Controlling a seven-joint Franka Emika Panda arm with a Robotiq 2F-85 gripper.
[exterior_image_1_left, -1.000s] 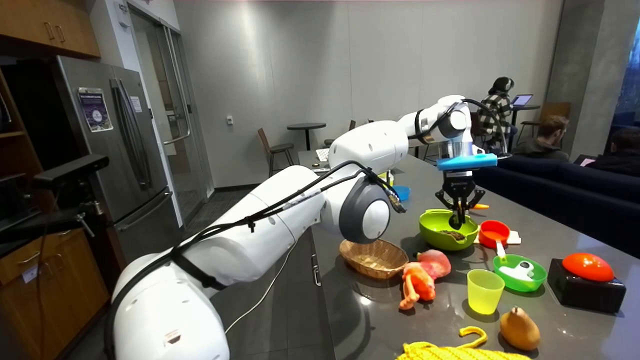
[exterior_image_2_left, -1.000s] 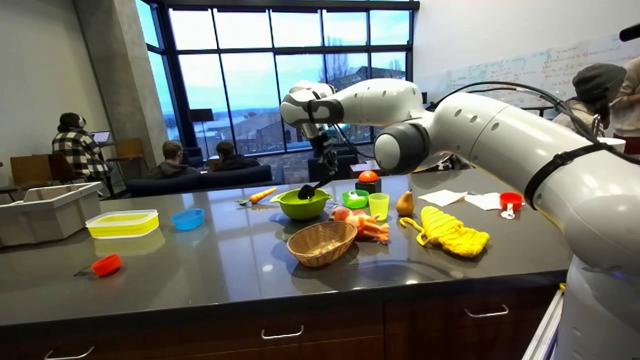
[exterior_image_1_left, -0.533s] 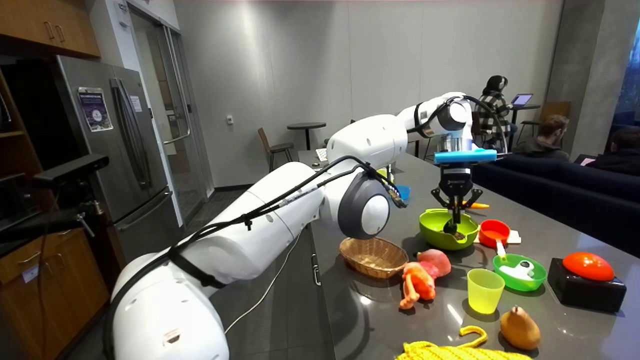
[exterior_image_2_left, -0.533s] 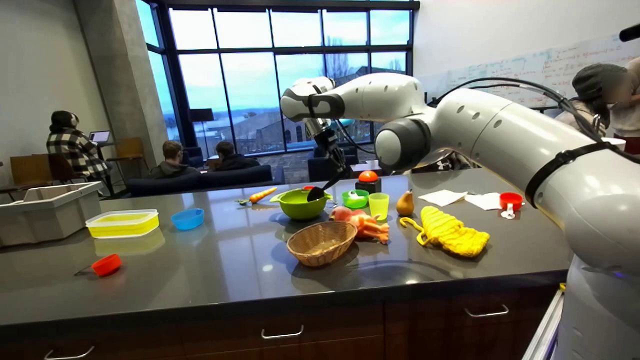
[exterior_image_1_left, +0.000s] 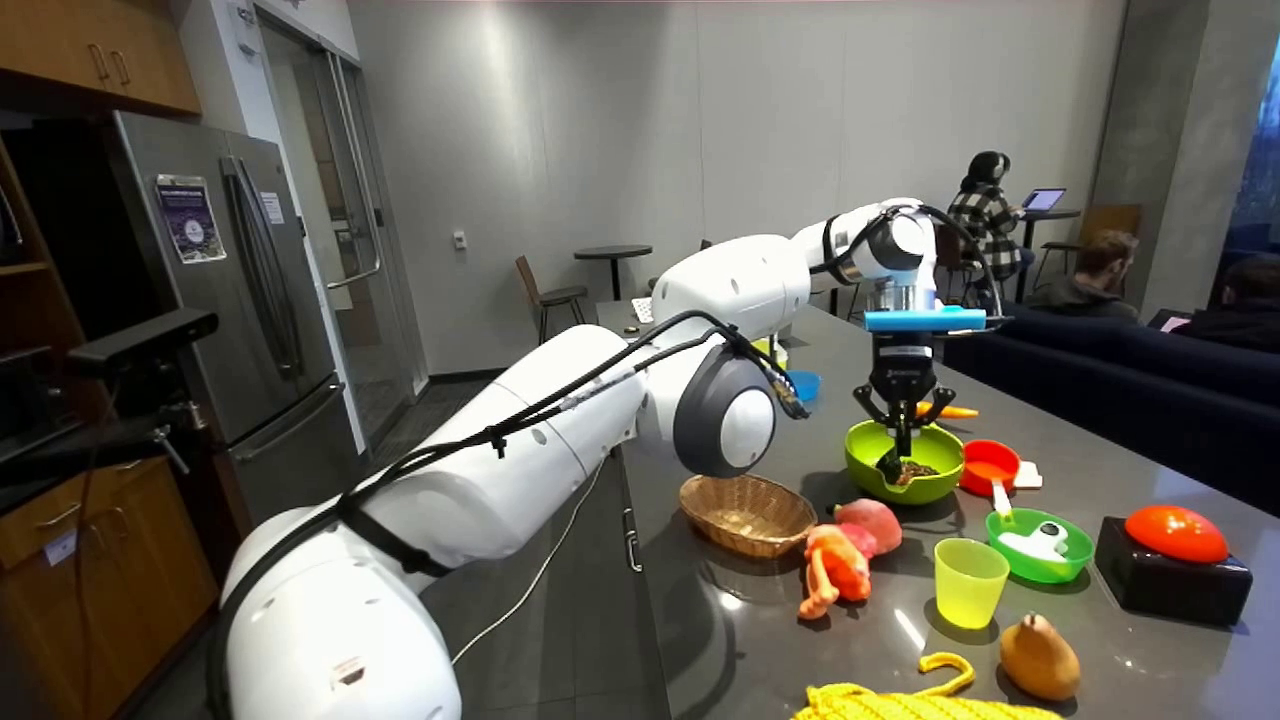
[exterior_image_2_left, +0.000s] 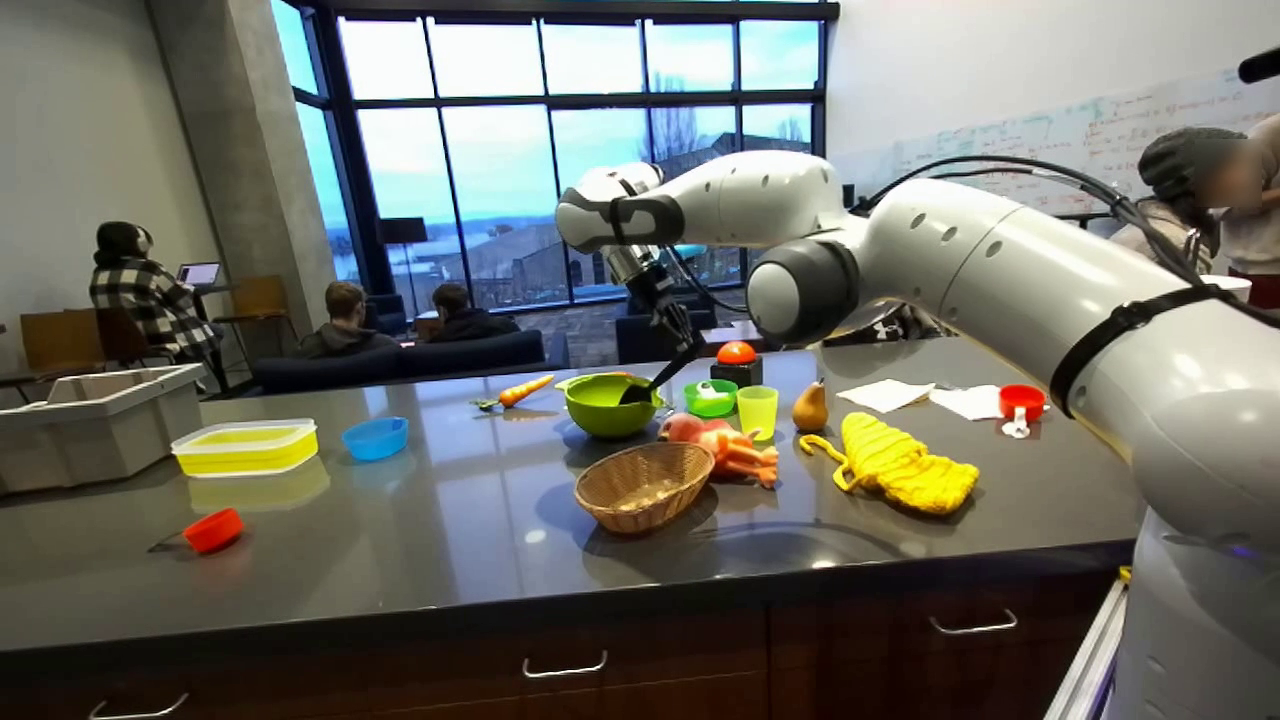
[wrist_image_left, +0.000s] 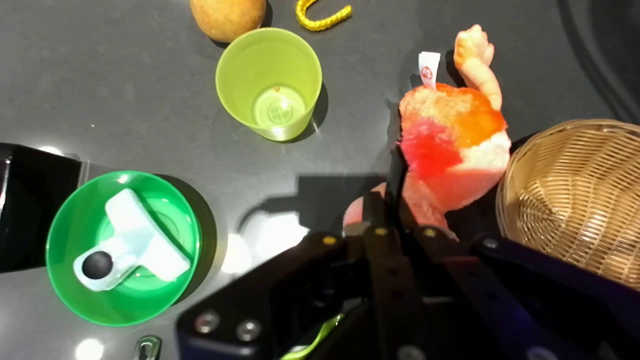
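My gripper (exterior_image_1_left: 903, 436) is shut on the handle of a black spoon (exterior_image_2_left: 636, 395), its jaws close together. In the wrist view a dark handle (wrist_image_left: 396, 175) sticks out beyond the fingers. The spoon slants down into a lime green bowl (exterior_image_2_left: 606, 418), its head at the inner wall on the gripper's side. Brown loose bits (exterior_image_1_left: 918, 472) lie in the bowl, beside the spoon head. The gripper stands just above the bowl's rim; the wrist view shows only a sliver of that rim (wrist_image_left: 322, 336).
Around the bowl are a wicker basket (exterior_image_1_left: 748, 515), an orange-pink plush toy (exterior_image_1_left: 840, 560), a red cup (exterior_image_1_left: 988, 466), a green dish (exterior_image_1_left: 1040, 570) with a white clip, a yellow-green cup (exterior_image_1_left: 970, 583) and a carrot (exterior_image_2_left: 525, 391). A black box with a red button (exterior_image_1_left: 1175, 560) stands farther off.
The spoon has dipped lower into the bowl and swept across it to the wall. Over the last half second the bowl has shifted and turned slightly. The gripper has stayed shut.
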